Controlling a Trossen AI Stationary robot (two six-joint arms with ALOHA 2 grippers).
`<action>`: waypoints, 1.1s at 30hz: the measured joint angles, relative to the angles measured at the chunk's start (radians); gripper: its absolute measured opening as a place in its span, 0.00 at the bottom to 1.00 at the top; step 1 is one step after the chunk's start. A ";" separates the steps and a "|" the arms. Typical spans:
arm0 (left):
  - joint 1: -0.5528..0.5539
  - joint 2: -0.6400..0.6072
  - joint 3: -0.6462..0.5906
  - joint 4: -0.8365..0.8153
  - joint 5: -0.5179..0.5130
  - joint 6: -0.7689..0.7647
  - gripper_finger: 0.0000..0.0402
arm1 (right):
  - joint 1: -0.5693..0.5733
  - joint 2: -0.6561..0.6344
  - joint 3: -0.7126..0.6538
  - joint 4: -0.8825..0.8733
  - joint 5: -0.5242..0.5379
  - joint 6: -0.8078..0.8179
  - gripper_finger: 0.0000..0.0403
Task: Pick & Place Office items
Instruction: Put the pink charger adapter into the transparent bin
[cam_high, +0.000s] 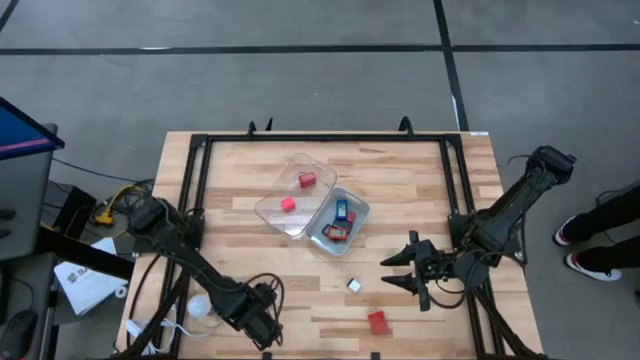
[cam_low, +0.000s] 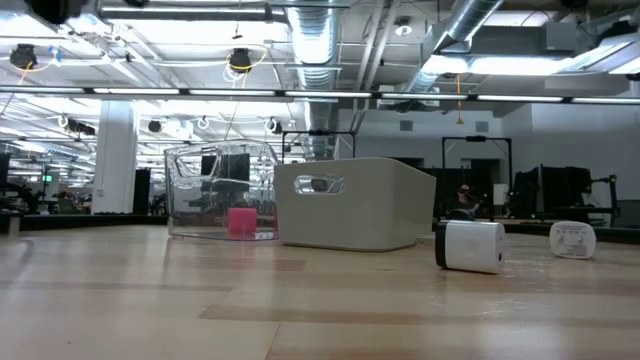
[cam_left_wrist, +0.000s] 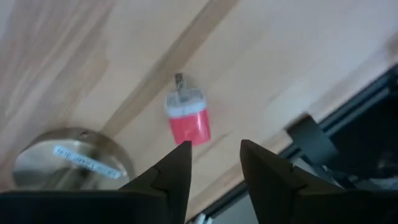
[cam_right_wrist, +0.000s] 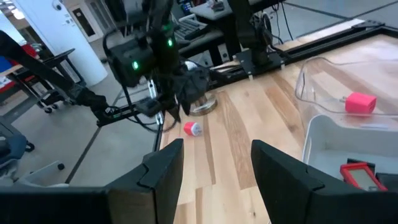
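1. Colour marked the nearest office item: a small piece (cam_left_wrist: 186, 117) with a red body, a whitish cap and a tiny metal tab at the capped end; it lay flat on the wooden surface (cam_high: 400, 180), just ahead of the left claw (cam_left_wrist: 214, 163).
2. Its long axis ran roughly in line with the left claw's reach; the tabbed end pointed away from the fingers, the red end towards them.
3. The left claw, near the front-left corner of the surface, held its fingers apart with nothing between them; a round whitish object (cam_left_wrist: 71, 158) sat just beside the red piece.
4. The right claw (cam_high: 405, 268) hovered at the right side with its fingers spread wide and empty; its wrist view showed the same red-and-white piece (cam_right_wrist: 192, 128) far across the surface, below the left arm.
5. The high view alone showed the spread: two red blocks (cam_high: 307, 180) in the clear tray (cam_high: 275, 205); red and blue pieces (cam_high: 341, 210) in the neighbouring tray (cam_high: 362, 212); a small black-and-white piece (cam_high: 353, 285) and a red block (cam_high: 377, 321) loose on the surface.
6. The low view showed neither claw; it gave a pink-red block (cam_low: 241, 221) through the clear tray wall and a white piece (cam_low: 470, 246) lying on its side.
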 joint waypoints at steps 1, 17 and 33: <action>0.000 0.005 -0.005 0.005 0.005 0.002 0.35 | -0.001 -0.006 0.000 0.000 -0.003 -0.007 0.45; -0.011 0.011 -0.091 0.023 0.011 -0.021 0.58 | -0.002 -0.046 0.000 -0.026 -0.008 -0.051 0.45; -0.017 0.011 -0.211 0.220 0.012 -0.023 0.59 | 0.010 -0.046 0.000 -0.026 -0.007 -0.048 0.45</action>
